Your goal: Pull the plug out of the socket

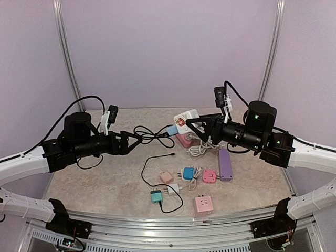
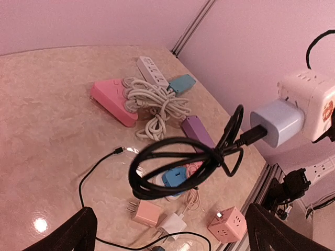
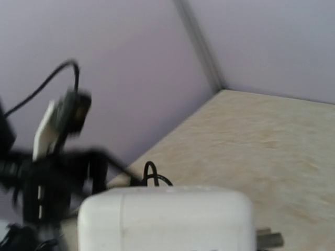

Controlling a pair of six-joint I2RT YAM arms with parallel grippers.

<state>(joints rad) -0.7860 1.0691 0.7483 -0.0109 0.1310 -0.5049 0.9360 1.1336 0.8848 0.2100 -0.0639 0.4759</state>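
your left gripper (image 1: 137, 139) is hovering left of centre in the top view with its jaws spread wide. in its wrist view the two dark fingers (image 2: 78, 232) are showing at the bottom corners, touching nothing.

your right gripper (image 1: 193, 126) is clamping the white cube-shaped socket block (image 2: 309, 102) and holding it up off the speckled beige table (image 1: 105, 173), at the right edge of the left wrist view. the pale blue square plug (image 2: 277, 123) is sitting fully seated in the cube's left face. its black cable (image 2: 172, 167), bundled in a loose coil, is dangling from the plug in the middle of that frame, apart from both left fingers.

the right wrist view is showing the blurred white block along the bottom. a purple power strip (image 1: 224, 164) and a pink cube socket (image 1: 203, 203) are lying lower right of centre in the top view.
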